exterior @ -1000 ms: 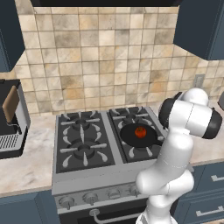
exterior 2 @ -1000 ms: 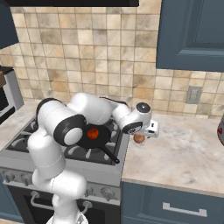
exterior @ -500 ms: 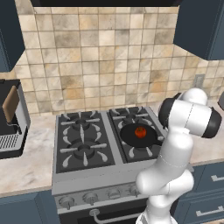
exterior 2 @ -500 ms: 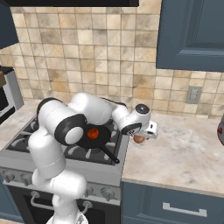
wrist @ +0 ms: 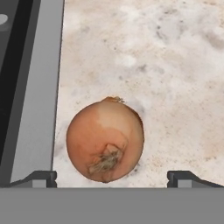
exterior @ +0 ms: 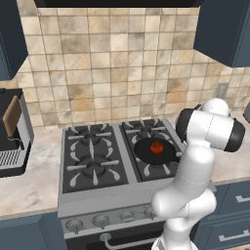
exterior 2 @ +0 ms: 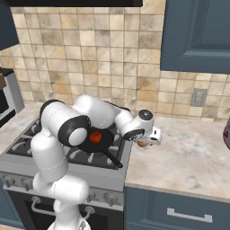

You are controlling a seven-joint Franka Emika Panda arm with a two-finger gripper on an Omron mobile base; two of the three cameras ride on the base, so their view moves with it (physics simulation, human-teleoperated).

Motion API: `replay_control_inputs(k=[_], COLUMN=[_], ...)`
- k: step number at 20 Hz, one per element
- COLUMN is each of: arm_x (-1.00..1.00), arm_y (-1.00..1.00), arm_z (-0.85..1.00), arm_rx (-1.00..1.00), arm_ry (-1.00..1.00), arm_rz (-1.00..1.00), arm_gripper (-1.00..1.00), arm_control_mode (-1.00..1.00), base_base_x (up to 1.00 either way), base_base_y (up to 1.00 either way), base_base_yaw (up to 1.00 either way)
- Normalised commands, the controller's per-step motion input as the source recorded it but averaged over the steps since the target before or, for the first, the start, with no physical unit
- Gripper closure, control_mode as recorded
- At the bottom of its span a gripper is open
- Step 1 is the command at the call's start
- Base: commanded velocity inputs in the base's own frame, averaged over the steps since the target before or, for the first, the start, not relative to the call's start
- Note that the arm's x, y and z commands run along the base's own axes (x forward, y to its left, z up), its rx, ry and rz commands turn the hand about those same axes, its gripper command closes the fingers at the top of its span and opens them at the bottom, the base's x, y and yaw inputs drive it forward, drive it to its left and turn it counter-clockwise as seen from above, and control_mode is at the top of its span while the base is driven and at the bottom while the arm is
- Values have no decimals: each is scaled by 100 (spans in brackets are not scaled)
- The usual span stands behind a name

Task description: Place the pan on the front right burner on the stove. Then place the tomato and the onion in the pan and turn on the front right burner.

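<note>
Onion (wrist: 105, 139) on the counter (wrist: 166, 65) beside the stove (wrist: 35, 109), between the wide-open, empty pincer (wrist: 113, 177) tips.

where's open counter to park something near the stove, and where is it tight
Bare marble counter runs right of the stove, from the onion to the dark object at the frame edge. A smaller bare patch lies left of the stove, before the coffee machine. It is tight around the gripper and pan.
</note>
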Motion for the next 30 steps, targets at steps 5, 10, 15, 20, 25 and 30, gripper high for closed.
replay_control_inputs(k=[5,10,15,20,25,30], arm_x=[0,0,9,24,10,1], arm_y=[4,7,0,0,0,0], arm_z=[-5,0,0,0,0,0], arm_rx=[0,0,0,0,0,0], arm_ry=[0,0,0,0,0,3], arm_rz=[0,0,0,0,0,0], arm_gripper=[-100,-100,-100,-100,-100,-100], arm_control_mode=[-100,-100,-100,-100,-100,-100], base_base_x=[0,0,0,0,0,0], base_base_y=[0,0,0,0,0,0], base_base_yaw=[0,0,0,0,0,0])
